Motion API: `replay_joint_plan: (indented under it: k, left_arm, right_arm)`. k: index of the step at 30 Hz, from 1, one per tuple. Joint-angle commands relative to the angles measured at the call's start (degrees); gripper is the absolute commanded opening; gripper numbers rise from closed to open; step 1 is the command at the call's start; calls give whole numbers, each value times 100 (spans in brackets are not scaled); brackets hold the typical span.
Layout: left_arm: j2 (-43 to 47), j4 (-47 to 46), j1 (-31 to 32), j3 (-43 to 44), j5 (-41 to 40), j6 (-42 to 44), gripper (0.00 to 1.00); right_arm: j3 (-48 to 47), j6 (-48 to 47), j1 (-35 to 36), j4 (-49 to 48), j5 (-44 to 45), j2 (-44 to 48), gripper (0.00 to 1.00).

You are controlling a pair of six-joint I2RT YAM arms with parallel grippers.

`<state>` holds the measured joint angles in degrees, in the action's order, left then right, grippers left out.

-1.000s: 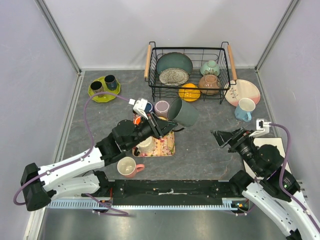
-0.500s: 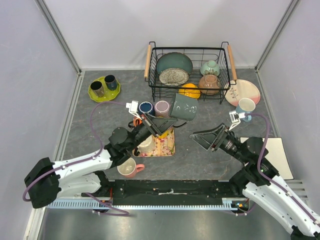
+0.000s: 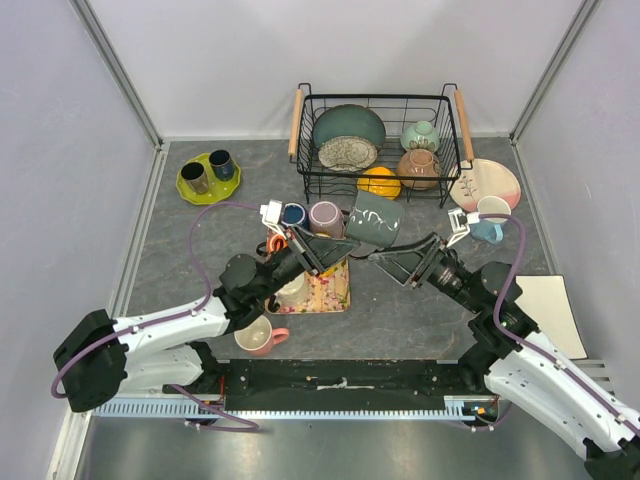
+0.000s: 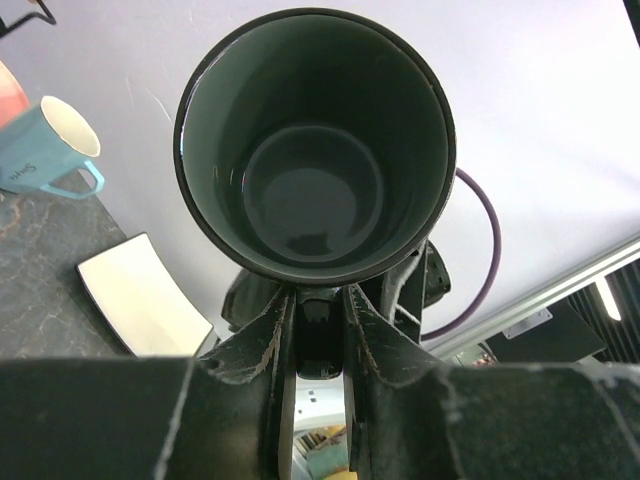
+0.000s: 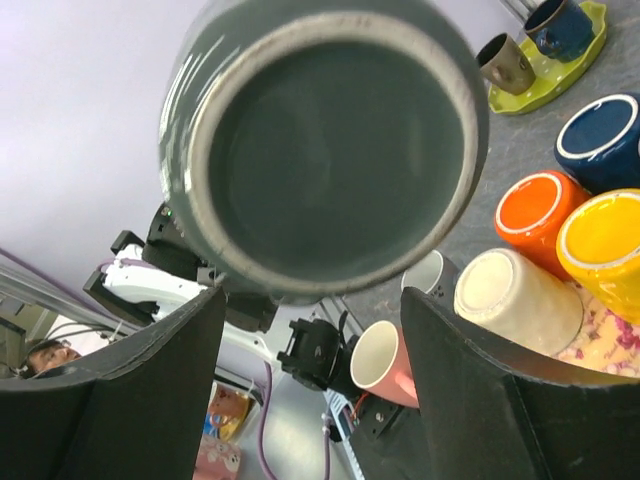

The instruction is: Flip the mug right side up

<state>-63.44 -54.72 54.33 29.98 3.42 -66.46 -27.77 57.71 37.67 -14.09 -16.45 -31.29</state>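
Observation:
A dark grey-green mug [image 3: 373, 222] hangs in the air in front of the dish rack, tilted on its side. My left gripper [image 3: 335, 248] is shut on it from the left. In the left wrist view the mug's open mouth [image 4: 315, 150] faces the camera, above the closed left gripper [image 4: 315, 310]. My right gripper [image 3: 390, 258] is open, right next to the mug on its right. In the right wrist view the mug's base [image 5: 320, 150] fills the top, with the right gripper [image 5: 312, 300] spread wide just under it and empty.
A black wire dish rack [image 3: 375, 98] with bowls stands at the back. A floral tray [image 3: 325, 290] holds upturned mugs below the held mug. A pink mug [image 3: 255, 335], a green plate [image 3: 208, 178] with two cups, a blue mug [image 3: 490, 215] and a pink plate [image 3: 480, 180] lie around.
My right arm has swung left across the table until its open gripper reaches the mug. My left gripper has held the mug and raised it slightly.

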Motion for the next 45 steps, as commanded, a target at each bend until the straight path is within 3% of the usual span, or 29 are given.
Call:
replay_joint_plan:
  k: [1,5,15,19,22,25,28,34,41,45]
  left_arm:
    - [60,-813,-10,87,343,-359,2]
    - [7,-698,-18,157,747,-377,2]
    - [-46,-347,-10,246,1424,-298,2]
    - [-81,-320,-18,228,1547,-271,2]
    - [-72,-180,-18,280,1653,-192,2]
    - [-72,-109,-10,333,1802,-105,2]
    - [-54,-100,-10,351,1943,-61,2]
    - [-28,-21,-10,342,2215,-8,2]
    - [-11,23,-10,281,2356,98,2]
    - [95,110,-10,228,2356,247,2]
  right_arm:
    - [131,231,12,-1148,168,-333,77]
    - [35,284,21,-1518,230,-580,73]
    - [-88,328,21,-1702,405,-765,46]
    - [-97,416,12,-1869,441,-879,40]
    - [-167,434,21,-1931,362,-1001,42]
    - [-272,408,12,-1879,335,-1072,54]
    - [-334,364,12,-1896,326,-1125,56]
    - [-440,355,3,-2133,81,-1309,39]
    - [-738,303,3,-2161,-499,-1757,5]
    - [-940,-67,3,-1572,-482,-1758,0]
